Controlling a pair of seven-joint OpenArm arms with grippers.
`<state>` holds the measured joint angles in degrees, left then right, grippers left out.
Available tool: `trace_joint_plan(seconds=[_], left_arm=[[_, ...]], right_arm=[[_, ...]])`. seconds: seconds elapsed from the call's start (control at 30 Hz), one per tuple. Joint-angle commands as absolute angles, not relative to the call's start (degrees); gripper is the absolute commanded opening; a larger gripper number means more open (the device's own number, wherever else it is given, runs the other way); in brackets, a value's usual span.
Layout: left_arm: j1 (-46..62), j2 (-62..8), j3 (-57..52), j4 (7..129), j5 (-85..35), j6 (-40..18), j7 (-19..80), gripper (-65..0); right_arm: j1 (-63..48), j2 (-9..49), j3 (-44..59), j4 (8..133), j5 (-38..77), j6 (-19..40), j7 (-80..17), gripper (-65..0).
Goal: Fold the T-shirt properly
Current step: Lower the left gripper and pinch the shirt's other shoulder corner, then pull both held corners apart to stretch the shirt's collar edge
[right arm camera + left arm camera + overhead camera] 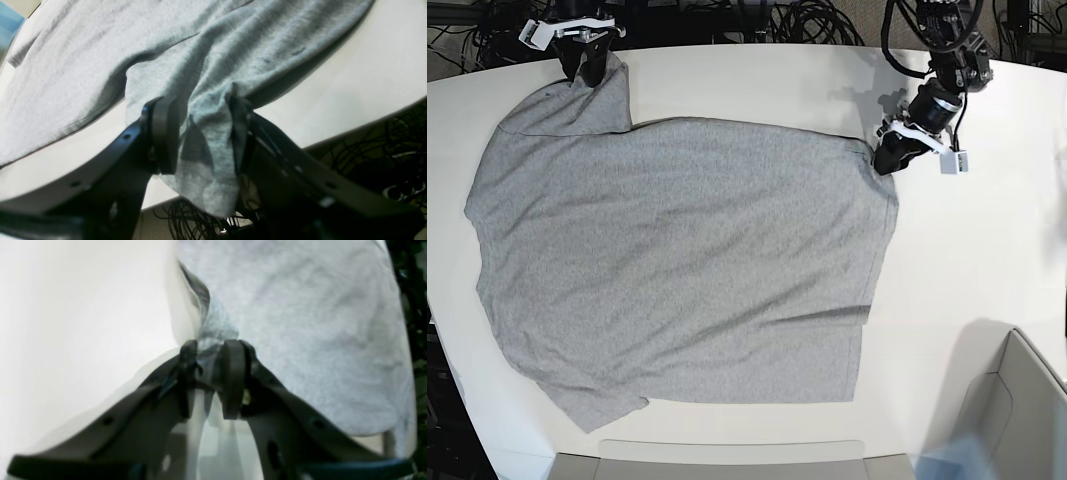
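White worktop (987, 250) fills nearly the whole base view, with a tangle of dark cables (797, 20) beyond its far edge along the top of the frame. Nearest, at the lower right corner of that view, sits a pale open box (1017, 400), and a flat pale strip (727, 458) lies along the bottom edge.

Spread across the middle and left of the frame is the T-shirt (677, 260), light heather grey, plain side showing, lying mostly flat with a few soft creases. One sleeve points toward the lower left, the other reaches up to the upper left corner.

My left fingers (889, 160) sit at the upper right of the base view, right at the shirt's edge. From my left wrist view, these fingers (208, 353) are still partly open around a small bunch of the grey fabric, the rest of the cloth stretching away toward the upper right of that frame.

Farthest away, at the upper left of the base view, my right fingers (587, 62) are at the tip of the raised sleeve. From the right wrist view, my right fingers (200, 133) are about half open around a thicker wad of the cloth, with a loose end hanging down past the worktop's edge.
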<state>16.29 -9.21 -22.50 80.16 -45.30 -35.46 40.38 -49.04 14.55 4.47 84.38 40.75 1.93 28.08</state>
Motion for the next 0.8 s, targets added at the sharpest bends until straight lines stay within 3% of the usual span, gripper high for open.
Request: trace_joint_plan(seconds=[0.0,0.1,0.2,0.33,0.43,0.77], left_arm=[[16.7,-9.5,-22.3,80.0,-43.2,-34.5,42.3,-49.6],[17.1,-9.5,-22.2,79.7,-43.2,-35.2,42.1,-49.7],[17.1,-10.8,-19.6,79.7,-42.7,-40.0,41.7,-51.2],[16.7,-10.8,-18.8,79.7,-39.3,-40.0,41.7,-64.6],[16.7,-10.9,-19.0,80.0,-39.1,-40.0,41.7,-65.0],[20.2,-11.0,-28.7,85.6,-39.3,-40.0,42.4,-65.0]], right_arm=[[-50.0,14.5,4.3,83.9,41.5,0.5,24.0,-40.6],[-50.0,14.5,4.4,83.9,41.5,0.5,24.0,-40.6],[-50.0,14.6,4.4,83.9,41.4,0.5,24.0,-41.1],[-50.1,14.9,4.4,83.9,41.4,0.5,24.0,-53.7],[-50.2,15.0,4.5,84.1,41.4,0.5,24.0,-64.2],[-54.1,14.9,6.3,90.2,41.4,0.8,24.4,-65.0]])
